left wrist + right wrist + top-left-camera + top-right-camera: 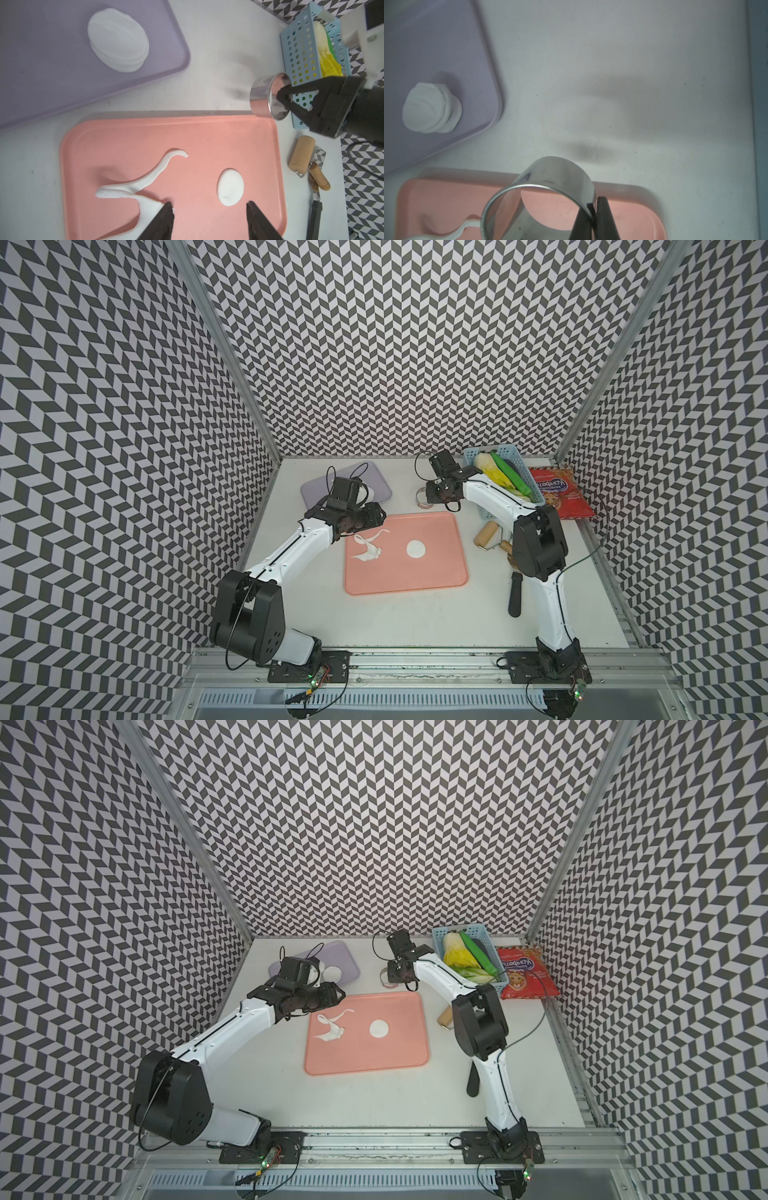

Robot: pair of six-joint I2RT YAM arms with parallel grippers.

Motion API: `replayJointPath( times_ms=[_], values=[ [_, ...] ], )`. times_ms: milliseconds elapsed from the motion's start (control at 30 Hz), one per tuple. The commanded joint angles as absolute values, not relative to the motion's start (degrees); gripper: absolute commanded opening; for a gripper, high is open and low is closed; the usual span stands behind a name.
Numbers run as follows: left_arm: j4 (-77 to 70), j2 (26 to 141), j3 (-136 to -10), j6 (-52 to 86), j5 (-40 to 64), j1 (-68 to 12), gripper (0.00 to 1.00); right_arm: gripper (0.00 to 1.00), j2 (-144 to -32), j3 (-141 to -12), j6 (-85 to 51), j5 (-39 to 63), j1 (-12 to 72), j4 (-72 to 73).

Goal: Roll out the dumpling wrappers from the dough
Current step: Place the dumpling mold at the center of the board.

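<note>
I hold L fingers (164,220) spread, empty, over the pink tray (187,135) btwn dough scraps (145,182) and 1 cut wrapper (230,187), prob. to move it to the stack (118,39) on the purple tray (41,62), while R fingers (283,94) pinch the ring cutter (264,93) by its wall, clear of the dough.

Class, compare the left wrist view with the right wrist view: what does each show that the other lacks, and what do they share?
Left wrist only: the lone wrapper on the pink tray, the wooden roller, the blue basket and the open left gripper. Right wrist only: no new object, just a look through the steel ring onto the tray. Both: purple tray, wrapper stack, dough strip, pink tray, and the ring pinched by the right gripper.
</note>
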State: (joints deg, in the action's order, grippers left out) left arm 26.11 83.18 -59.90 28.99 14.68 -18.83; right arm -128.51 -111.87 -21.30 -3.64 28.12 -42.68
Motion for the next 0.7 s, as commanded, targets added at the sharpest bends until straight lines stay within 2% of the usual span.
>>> replayJointPath(
  times_ms=[0,300,433,667],
  values=[
    [26.92,81.13,-57.92,28.26,14.68,-18.64,0.58,0.0,-131.91,-117.29,-22.66,-5.28,26.56,-45.22],
    [26.63,80.77,-56.03,28.22,15.12,-18.06,0.59,0.0,-136.47,-119.61,-23.65,-4.88,23.75,-44.73],
    [26.63,80.85,-55.69,28.15,15.29,-17.71,0.59,0.04,-136.97,-119.42,-23.4,-4.83,23.43,-45.09],
    [26.54,81.65,-56.26,28.2,15.64,-17.58,0.59,0.17,-137.17,-119.6,-23.0,-4.91,23.29,-44.91]
  ],
)
